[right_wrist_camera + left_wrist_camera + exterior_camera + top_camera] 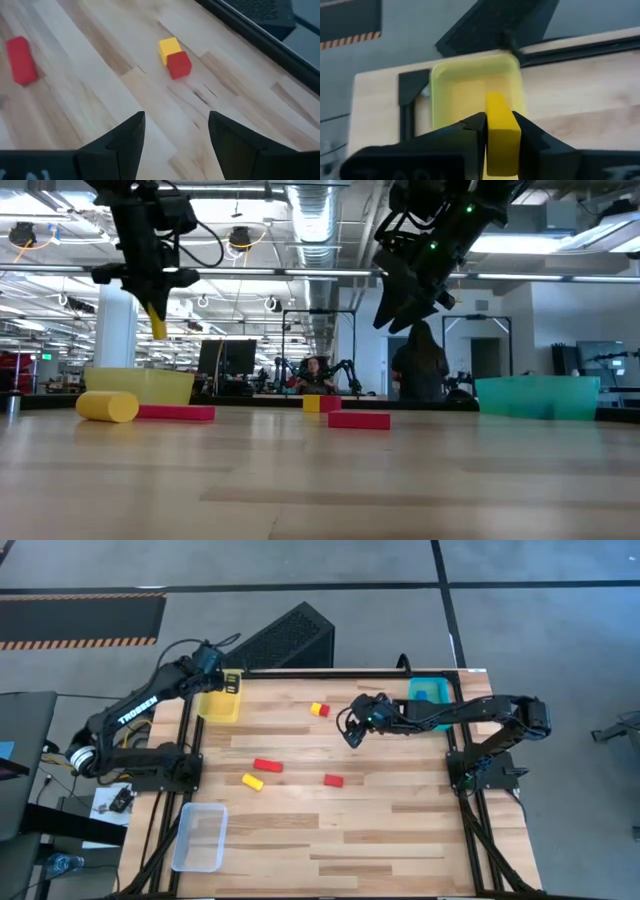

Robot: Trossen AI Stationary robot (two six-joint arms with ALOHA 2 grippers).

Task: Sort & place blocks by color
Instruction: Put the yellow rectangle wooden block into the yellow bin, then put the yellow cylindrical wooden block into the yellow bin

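Note:
My left gripper hangs above the yellow tray at the table's far left corner, shut on an oblong yellow block. My right gripper hovers open over the middle of the table, just right of a yellow block and a red block that lie touching each other. On the wood nearer the front lie a red oblong block, a yellow block and a small red block. My left gripper pinches the yellow block between its two fingers, on its two long sides. The fingers come from above, pointing down. The block is lifted clear and hangs tilted below the fingers, over the yellow tray.
A teal tray sits at the far right corner, and a clear tray at the near left edge. A dark slatted box stands just beyond the far edge. Most of the near half of the table is bare wood.

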